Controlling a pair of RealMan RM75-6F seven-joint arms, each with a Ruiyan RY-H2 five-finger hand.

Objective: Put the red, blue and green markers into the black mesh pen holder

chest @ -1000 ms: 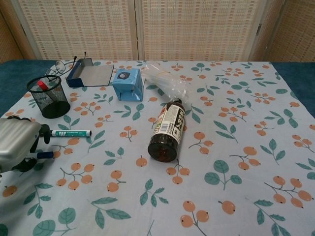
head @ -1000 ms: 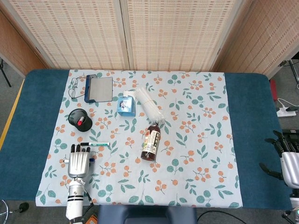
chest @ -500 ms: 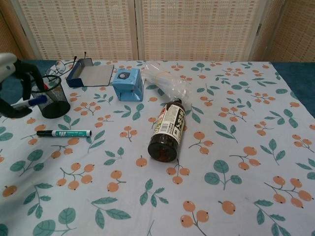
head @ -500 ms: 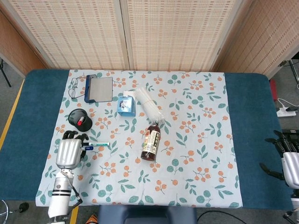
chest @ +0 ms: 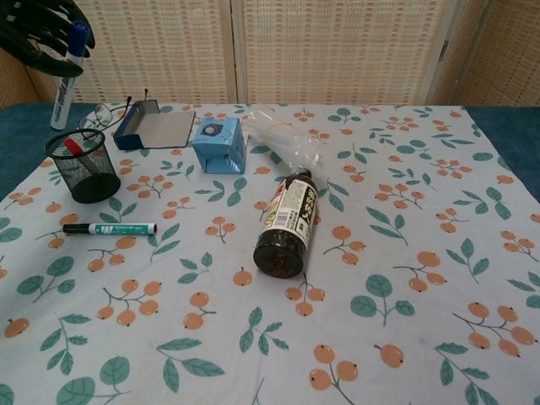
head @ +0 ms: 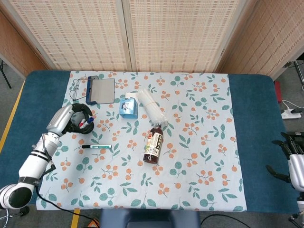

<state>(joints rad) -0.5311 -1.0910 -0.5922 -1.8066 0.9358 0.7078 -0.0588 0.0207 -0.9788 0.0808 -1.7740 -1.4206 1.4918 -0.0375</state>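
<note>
One marker down, two to go: red marker (chest: 73, 146) already standing in the black mesh pen holder (chest: 83, 165). Blue marker (chest: 67, 74) clamped in the left hand (chest: 42, 34), hanging above the holder. Green marker (chest: 110, 229) lying on the bench (head: 251, 118) nearby. Right hand (head: 293, 164) off at the edge, fingers apart, holding nothing. Risk: off-centre release, tip catching the rim, tipping the light holder.
</note>
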